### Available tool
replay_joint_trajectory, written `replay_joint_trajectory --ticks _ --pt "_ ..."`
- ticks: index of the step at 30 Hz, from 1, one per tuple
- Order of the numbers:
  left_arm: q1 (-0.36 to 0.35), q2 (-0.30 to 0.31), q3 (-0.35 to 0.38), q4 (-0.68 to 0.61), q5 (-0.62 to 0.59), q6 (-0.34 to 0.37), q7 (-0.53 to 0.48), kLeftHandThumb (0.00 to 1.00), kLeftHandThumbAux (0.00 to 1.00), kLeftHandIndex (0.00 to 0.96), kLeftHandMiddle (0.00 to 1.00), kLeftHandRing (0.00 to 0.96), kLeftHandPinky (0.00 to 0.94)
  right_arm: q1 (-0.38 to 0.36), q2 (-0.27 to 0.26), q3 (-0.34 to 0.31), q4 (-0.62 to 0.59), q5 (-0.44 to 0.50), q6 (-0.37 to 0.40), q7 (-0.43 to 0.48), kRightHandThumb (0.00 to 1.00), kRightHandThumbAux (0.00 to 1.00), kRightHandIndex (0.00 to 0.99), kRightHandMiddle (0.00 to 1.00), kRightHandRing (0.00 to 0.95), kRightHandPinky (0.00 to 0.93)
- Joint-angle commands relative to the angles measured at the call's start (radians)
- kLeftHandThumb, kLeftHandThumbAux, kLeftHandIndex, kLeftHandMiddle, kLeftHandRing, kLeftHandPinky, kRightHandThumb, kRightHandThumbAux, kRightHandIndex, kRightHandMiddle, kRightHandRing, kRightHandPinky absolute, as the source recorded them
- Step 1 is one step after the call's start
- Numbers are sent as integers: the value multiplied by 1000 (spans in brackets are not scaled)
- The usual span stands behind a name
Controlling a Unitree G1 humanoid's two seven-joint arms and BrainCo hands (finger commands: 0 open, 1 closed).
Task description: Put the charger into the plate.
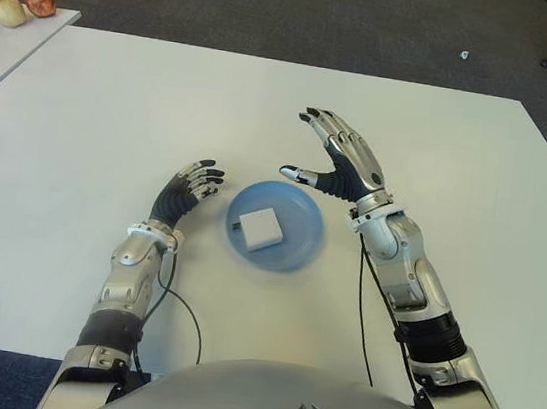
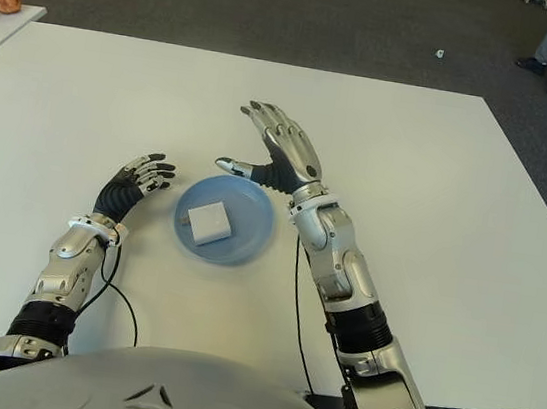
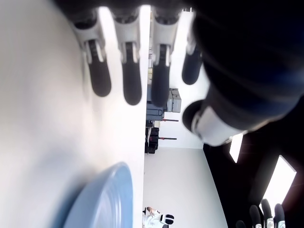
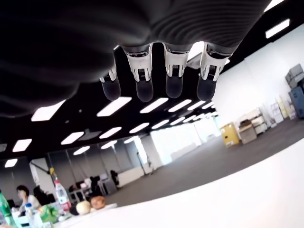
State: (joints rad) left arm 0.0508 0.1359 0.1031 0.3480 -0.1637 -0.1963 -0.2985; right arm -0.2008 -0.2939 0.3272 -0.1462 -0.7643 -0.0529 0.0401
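Nearest you, the left hand shows on the white desk just left of the blue plate, its fingers loosely extended side by side and holding nothing; leave it idle. The white charger already lies inside the plate, a little left of centre, flat on its broad face. It reads as nearly square, so it has no clear long axis; its edges sit turned at a slight angle to the desk edge, one corner pointing toward you, and dark prongs show at its left side, but no cable. The placing looks done, so the step in hand is the retreat. The right hand hovers beyond the plate's far right rim, palm turned toward the plate, its fingers spread apart and empty, thumb reaching toward the rim. Lift it up and away to the right, keeping the thumb clear of the rim so you do not nudge the plate or tip the charger out.
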Motion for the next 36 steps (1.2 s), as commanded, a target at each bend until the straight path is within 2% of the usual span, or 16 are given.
replay_joint_trajectory --ticks 1,6,10,16,18,23,26,30,33,36 --pt "13 -2 -9 23 17 21 10 0 724 201 311 297 244 25 28 -40 1 32 38 -29 230 235 0 0 0 0" --pt "10 -1 -9 33 19 8 6 0 726 201 318 296 237 47 68 -78 -5 61 78 -59 164 264 0 0 0 0" --pt "9 -2 -8 41 21 -8 8 0 722 208 323 296 236 74 105 -136 0 122 93 -107 116 298 0 0 0 0" --pt "8 -2 -8 50 30 -22 18 0 716 216 333 306 249 110 179 -229 9 280 88 -152 72 383 0 0 0 0" --pt "8 -2 -7 49 33 -20 21 0 716 219 336 309 252 143 200 -253 9 335 76 -158 63 422 0 0 0 0" --pt "6 3 -6 46 36 -9 23 0 713 221 339 311 250 190 253 -281 15 431 71 -172 46 516 0 0 0 0" --pt "6 4 -5 46 36 -6 21 0 714 214 339 311 241 199 274 -291 22 469 75 -173 32 573 0 0 0 0" --pt "3 6 -1 49 30 -3 15 0 720 208 341 312 236 202 334 -301 53 539 76 -186 14 646 0 0 0 0" --pt "2 4 2 53 26 -11 14 0 721 217 347 317 244 200 367 -306 84 580 46 -194 5 699 0 0 0 0" --pt "-2 3 4 58 22 -16 12 0 720 227 350 321 248 198 378 -310 104 601 24 -200 1 738 0 0 0 1"
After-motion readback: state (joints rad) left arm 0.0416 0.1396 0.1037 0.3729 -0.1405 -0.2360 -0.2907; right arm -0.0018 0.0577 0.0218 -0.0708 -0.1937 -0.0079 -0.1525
